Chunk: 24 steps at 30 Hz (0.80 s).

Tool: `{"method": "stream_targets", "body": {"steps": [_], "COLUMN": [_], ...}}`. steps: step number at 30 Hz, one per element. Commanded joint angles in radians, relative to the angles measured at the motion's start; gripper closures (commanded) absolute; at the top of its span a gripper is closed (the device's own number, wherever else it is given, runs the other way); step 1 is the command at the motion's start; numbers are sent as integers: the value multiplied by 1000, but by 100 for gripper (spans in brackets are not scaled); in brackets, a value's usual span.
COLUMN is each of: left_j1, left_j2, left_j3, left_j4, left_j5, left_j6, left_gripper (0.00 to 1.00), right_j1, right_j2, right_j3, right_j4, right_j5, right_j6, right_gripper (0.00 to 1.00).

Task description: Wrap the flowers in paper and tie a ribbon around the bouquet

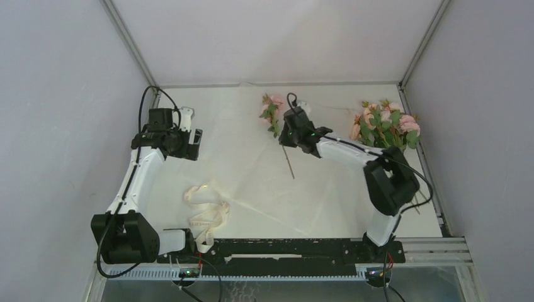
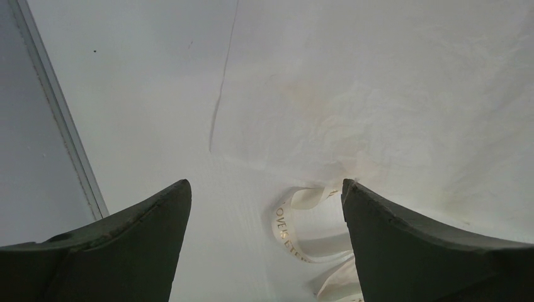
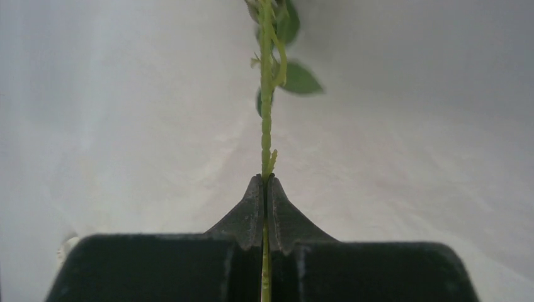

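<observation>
Left side: the left gripper [image 1: 197, 139] is held above the left part of the surface, over the left edge of the paper [image 1: 252, 182]. In its wrist view the left gripper [image 2: 264, 189] is seen with both fingers [image 2: 145, 245] spread wide. Nothing is held between them.

Under it, bare table [image 2: 145, 94] is seen to the left of the paper [image 2: 390, 94]. The sheet is spread flat and creased over most of the surface.

Near-left: the ribbon [image 1: 204, 214] is found loosely looped towards the near-left corner, close to the near edge. A curl of the ribbon [image 2: 289, 229] is seen low between the open fingers, well apart from them. Its dark lettering is visible.

Centre: the right gripper [image 1: 283, 139] is positioned over the middle of the paper, towards the far edge. The right gripper [image 3: 266, 182] is seen pinched fully together on the thin green stem of a single flower [image 3: 266, 126]. The pink head of the single flower [image 1: 272, 112] is pointed at the far edge and its stem end at the near edge. It is lifted off the sheet.

Right: the remaining flowers [image 1: 385, 124] are heaped at the far-right corner, untouched by either arm.
</observation>
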Motion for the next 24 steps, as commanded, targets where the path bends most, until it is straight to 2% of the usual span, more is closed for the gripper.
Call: {"method": "stream_targets", "body": {"steps": [1, 5, 8, 10, 11, 13, 15, 18, 24], "left_j1": [-2, -2, -2, -2, -2, -2, -2, -2, -1], "left_j2": [-33, -20, -24, -21, -18, -12, -11, -14, -20], "left_j3": [5, 5, 0, -1, 1, 4, 5, 5, -3], "left_j4": [18, 21, 22, 23, 23, 23, 23, 22, 22], "left_j5": [17, 13, 12, 14, 16, 17, 21, 25, 24], "left_j6": [-2, -1, 3, 5, 6, 4, 3, 1, 2], "left_gripper": [7, 7, 7, 7, 7, 7, 7, 7, 7], "right_j1": [9, 7, -9, -24, -33, -69, -127, -303, -690], "right_j2": [109, 244, 258, 196, 155, 57, -49, -182, -180], "right_j3": [81, 183, 240, 224, 214, 195, 166, 96, 16], "right_j4": [142, 67, -104, -162, -194, -283, -390, -510, -642], "right_j5": [-24, -111, -127, -131, -132, -97, 2, 38, -8], "right_j6": [106, 56, -5, -77, -123, -230, -315, -415, -515], "right_gripper": [100, 100, 61, 45, 40, 37, 35, 35, 39]}}
